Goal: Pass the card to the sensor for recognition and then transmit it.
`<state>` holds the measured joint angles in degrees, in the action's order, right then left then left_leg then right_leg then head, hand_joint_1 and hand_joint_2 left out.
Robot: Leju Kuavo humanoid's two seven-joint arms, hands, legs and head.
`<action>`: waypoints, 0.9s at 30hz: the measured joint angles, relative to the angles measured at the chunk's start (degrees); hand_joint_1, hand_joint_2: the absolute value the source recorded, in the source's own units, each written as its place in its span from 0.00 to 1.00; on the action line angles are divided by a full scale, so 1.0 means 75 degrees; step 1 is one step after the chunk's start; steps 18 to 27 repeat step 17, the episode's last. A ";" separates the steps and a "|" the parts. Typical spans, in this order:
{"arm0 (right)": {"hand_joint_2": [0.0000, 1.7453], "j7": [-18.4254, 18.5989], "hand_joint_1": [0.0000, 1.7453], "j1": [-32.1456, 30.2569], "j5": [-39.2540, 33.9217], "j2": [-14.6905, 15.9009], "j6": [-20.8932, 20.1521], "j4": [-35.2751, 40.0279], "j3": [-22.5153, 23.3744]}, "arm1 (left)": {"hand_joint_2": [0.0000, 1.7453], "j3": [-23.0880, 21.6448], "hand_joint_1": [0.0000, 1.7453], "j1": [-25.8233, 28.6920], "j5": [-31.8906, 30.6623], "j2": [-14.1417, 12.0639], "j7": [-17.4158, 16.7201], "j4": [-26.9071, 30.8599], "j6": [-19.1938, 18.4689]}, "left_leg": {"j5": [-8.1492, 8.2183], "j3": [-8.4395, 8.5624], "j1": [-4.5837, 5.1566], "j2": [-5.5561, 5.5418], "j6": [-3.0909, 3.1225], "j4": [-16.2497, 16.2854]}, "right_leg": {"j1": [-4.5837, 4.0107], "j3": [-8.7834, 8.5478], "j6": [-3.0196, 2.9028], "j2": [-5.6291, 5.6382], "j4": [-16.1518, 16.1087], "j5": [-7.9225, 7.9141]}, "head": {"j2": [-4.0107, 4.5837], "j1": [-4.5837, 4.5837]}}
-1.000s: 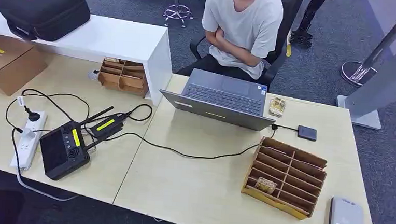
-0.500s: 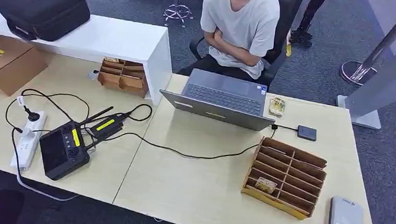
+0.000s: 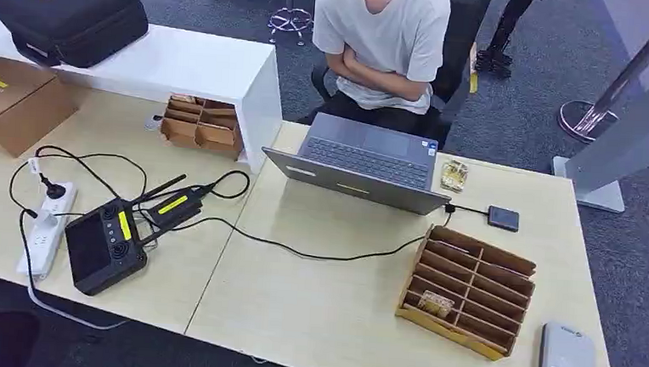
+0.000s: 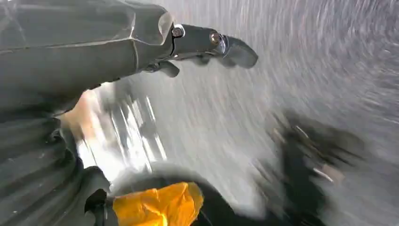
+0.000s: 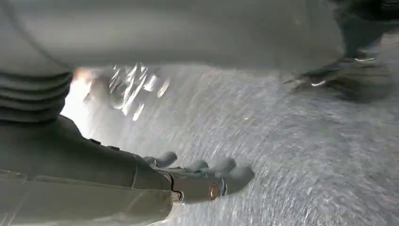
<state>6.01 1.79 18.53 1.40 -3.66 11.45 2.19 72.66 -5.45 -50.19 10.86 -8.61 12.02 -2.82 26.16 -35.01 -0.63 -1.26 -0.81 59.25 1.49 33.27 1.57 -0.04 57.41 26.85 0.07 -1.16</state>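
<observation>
A patterned card [image 3: 435, 303] lies in a front slot of the wooden slotted rack [image 3: 468, 290] on the right part of the table. The flat grey sensor pad [image 3: 567, 362] sits to the right of the rack, near the table's front corner. A second patterned card [image 3: 454, 174] lies beside the laptop. My left hand [image 4: 207, 44] hangs over blurred grey floor with fingers stretched out, holding nothing. My right hand [image 5: 207, 176] also hangs over the floor, fingers extended and empty.
An open laptop [image 3: 365, 162] stands behind the rack, cabled to a small dark box [image 3: 503, 217]. A person [image 3: 381, 42] sits across the table with arms folded. A black controller [image 3: 104, 247], power strip [image 3: 44, 226], cardboard box [image 3: 11, 100] and another rack [image 3: 201, 125] occupy the left.
The seated person has shifted a little to the left. Nothing on the table has moved.
</observation>
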 joint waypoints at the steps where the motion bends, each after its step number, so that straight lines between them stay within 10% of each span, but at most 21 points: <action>1: 1.00 0.0064 0.00 0.0002 0.0253 -0.0038 0.0432 0.0000 -0.0054 | 1.00 0.0022 0.00 0.0025 0.0231 0.0003 0.0070 0.0000 0.0216 | 0.0000 0.0005 0.0000 0.0005 -0.0001 0.0000 | 0.0001 0.0003 -0.0001 0.0006 0.0000 -0.0001 | 0.0000 -0.0009; 3: 1.00 -0.0012 0.00 -0.0009 0.0796 -0.0111 0.0718 -0.0017 -0.0303 | 1.00 -0.0486 0.00 0.0083 -0.0591 0.0009 0.0087 -0.0003 0.0486 | 0.0001 0.0004 -0.0002 0.0013 -0.0001 0.0000 | -0.0002 0.0007 0.0000 0.0016 0.0000 0.0000 | 0.0000 0.0003; 5: 1.00 -0.0294 0.00 0.0023 -0.0355 -0.0108 -0.0282 -0.0029 0.0344 | 1.00 -0.0844 0.00 0.0059 -0.1467 -0.0006 0.0038 -0.0026 0.0086 | 0.0004 0.0003 -0.0001 0.0003 0.0004 0.0000 | -0.0001 0.0000 0.0001 0.0006 -0.0001 0.0002 | 0.0000 0.0006; 10: 1.00 -0.0387 0.00 0.0009 0.0024 -0.0166 -0.0061 -0.0038 0.0818 | 1.00 0.0356 0.00 -0.0002 0.1328 0.0023 -0.0155 -0.0079 -0.0741 | 0.0009 0.0010 0.0000 0.0016 -0.0004 0.0000 | -0.0001 0.0000 -0.0001 0.0018 0.0000 0.0001 | 0.0000 -0.0003; 11: 1.00 -0.0243 0.00 0.0018 0.1105 -0.0166 0.0480 -0.0038 0.0544 | 0.00 0.0599 0.00 0.0002 0.1583 0.0044 -0.0155 -0.0082 -0.0782 | 0.0009 0.0009 -0.0001 0.0015 -0.0004 0.0000 | -0.0001 -0.0001 -0.0001 0.0018 0.0000 0.0001 | 0.0000 0.0000; 13: 1.00 -0.0059 0.00 0.0044 0.2662 -0.0163 0.0893 -0.0038 -0.0203 | 0.00 0.0760 0.00 -0.0002 0.1272 0.0070 -0.0085 -0.0082 -0.0593 | 0.0009 0.0010 -0.0001 0.0016 -0.0004 0.0000 | -0.0001 -0.0001 -0.0001 0.0017 0.0000 0.0002 | 0.0000 0.0000; 14: 1.00 0.0009 0.00 0.0071 0.2971 -0.0143 0.0920 -0.0038 -0.0477 | 1.00 0.0760 0.00 -0.0002 0.1119 0.0070 -0.0038 -0.0082 -0.0496 | 0.0009 0.0010 -0.0002 0.0016 -0.0004 0.0000 | -0.0002 -0.0001 -0.0001 0.0018 0.0000 0.0002 | 0.0000 0.0000; 17: 1.00 0.0328 0.00 0.0104 0.3049 -0.0143 0.1170 -0.0035 -0.1051 | 1.00 0.0511 0.00 0.0010 -0.0133 0.0058 0.0040 -0.0082 0.0072 | 0.0009 0.0010 0.0000 0.0013 -0.0004 0.0001 | -0.0001 -0.0001 -0.0001 0.0016 -0.0001 0.0002 | 0.0000 0.0000; 27: 1.00 0.0328 0.00 0.0104 0.3049 -0.0143 0.1170 -0.0035 -0.1051 | 1.00 0.0511 0.00 0.0010 -0.0133 0.0058 0.0040 -0.0082 0.0072 | 0.0009 0.0010 0.0000 0.0013 -0.0004 0.0001 | -0.0001 -0.0001 -0.0001 0.0016 -0.0001 0.0002 | 0.0000 0.0000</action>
